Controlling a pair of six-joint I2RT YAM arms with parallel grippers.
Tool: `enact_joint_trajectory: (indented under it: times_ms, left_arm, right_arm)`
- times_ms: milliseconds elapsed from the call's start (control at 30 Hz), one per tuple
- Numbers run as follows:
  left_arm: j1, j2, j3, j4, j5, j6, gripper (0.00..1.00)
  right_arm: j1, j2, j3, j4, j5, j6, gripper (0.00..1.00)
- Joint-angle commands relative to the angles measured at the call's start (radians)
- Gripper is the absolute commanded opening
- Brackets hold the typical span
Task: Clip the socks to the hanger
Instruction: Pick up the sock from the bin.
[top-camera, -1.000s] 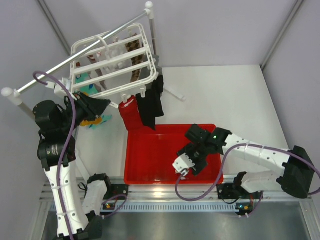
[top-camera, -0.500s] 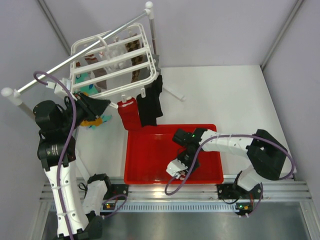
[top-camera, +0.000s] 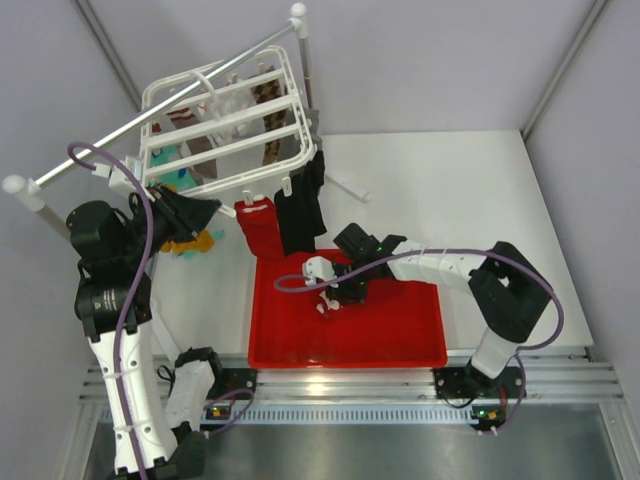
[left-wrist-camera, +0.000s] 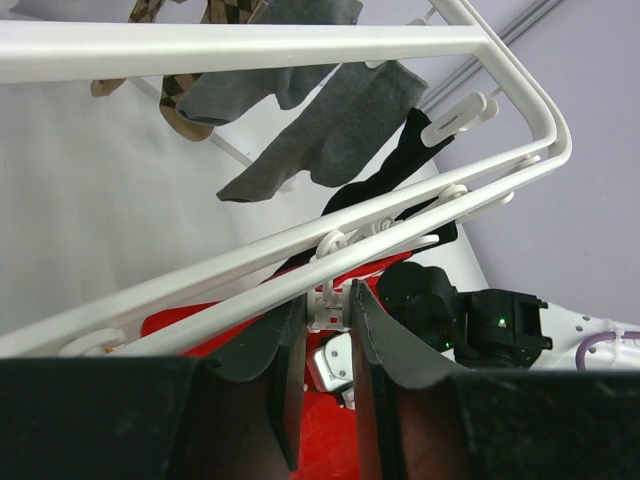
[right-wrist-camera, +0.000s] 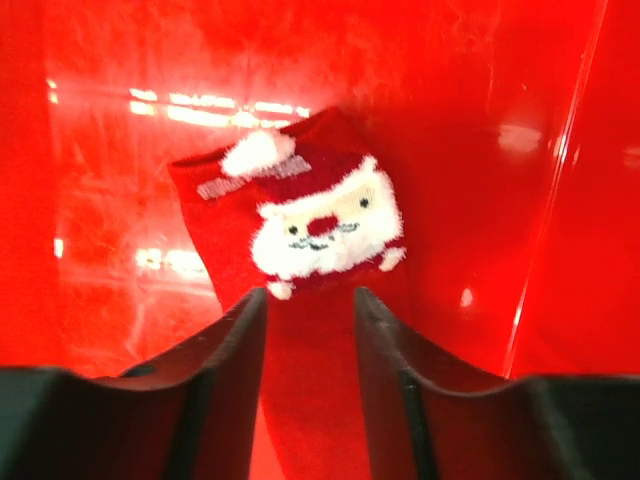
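The white slatted hanger (top-camera: 225, 125) hangs at the back left; its bars cross the left wrist view (left-wrist-camera: 250, 45). A black sock (top-camera: 300, 215) and a dark red sock (top-camera: 260, 230) hang clipped at its near right edge. My left gripper (top-camera: 203, 210) is at the hanger's near left edge, its fingers closed on a small white clip (left-wrist-camera: 330, 308). My right gripper (top-camera: 325, 285) is over the far middle of the red tray (top-camera: 400, 350). It is partly open over a dark red sock with a Santa face (right-wrist-camera: 310, 220), whose fabric shows in the gap between the fingers (right-wrist-camera: 225, 340).
A long metal rail (top-camera: 150, 115) on white-capped poles carries the hanger. An orange-yellow sock (top-camera: 185, 242) and a teal sock (top-camera: 168, 160) hang at the left side. Grey socks (left-wrist-camera: 330, 130) hang under the frame. The right arm's purple cable loops over the tray.
My right gripper has swung from the tray's near middle to its far middle, towards the hanging socks. The left arm has not moved.
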Motion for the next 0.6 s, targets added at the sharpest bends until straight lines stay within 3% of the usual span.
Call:
enact_joint_trajectory:
  times_ms: [0, 33, 67, 133, 300, 567]
  left_arm:
    - [0.0, 0.003, 0.012, 0.001, -0.002, 0.016, 0.0]
    - [0.002, 0.003, 0.011, 0.001, -0.002, 0.016, 0.0]
    - [0.0, 0.005, 0.011, 0.003, -0.001, 0.015, 0.0]
    - [0.002, 0.003, 0.008, 0.003, 0.001, 0.013, 0.0]
    - [0.0, 0.002, 0.008, 0.003, -0.001, 0.013, 0.0]
    - [0.002, 0.002, 0.015, -0.005, -0.004, 0.016, 0.0]
  right_arm:
    - [0.009, -0.059, 0.005, 0.046, -0.043, 0.093, 0.41]
    - [0.017, -0.077, -0.004, 0.049, -0.062, 0.056, 0.45]
    - [0.025, -0.109, -0.013, 0.043, -0.072, 0.033, 0.58]
    - [0.045, -0.143, -0.018, 0.04, -0.098, -0.02, 0.63]
    - [0.083, -0.148, 0.001, 0.044, -0.12, -0.096, 0.65]
    - [0.101, -0.025, 0.007, 0.073, -0.073, -0.191, 0.64]
